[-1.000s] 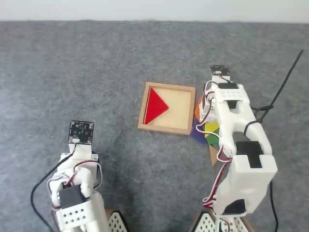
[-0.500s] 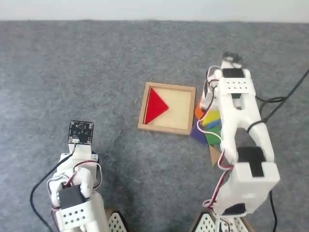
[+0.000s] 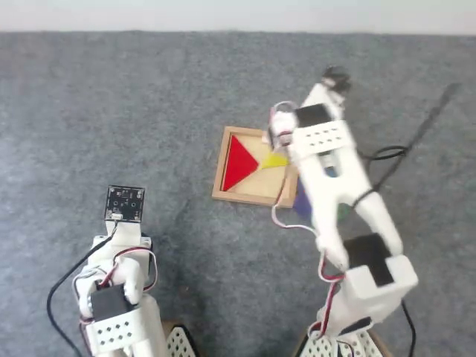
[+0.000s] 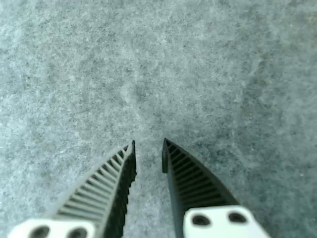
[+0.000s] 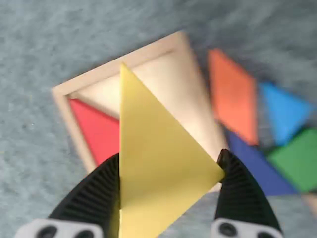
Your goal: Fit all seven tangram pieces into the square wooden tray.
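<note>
Holding one red triangle, the tray lies under the yellow triangle.

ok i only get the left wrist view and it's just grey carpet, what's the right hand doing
Observer: The right hand is shut on a yellow triangle and holds it over the square wooden tray.
Operator: anything in the tray yet
Observer: One piece, a red triangle, lying flat along one edge of the tray.
</note>
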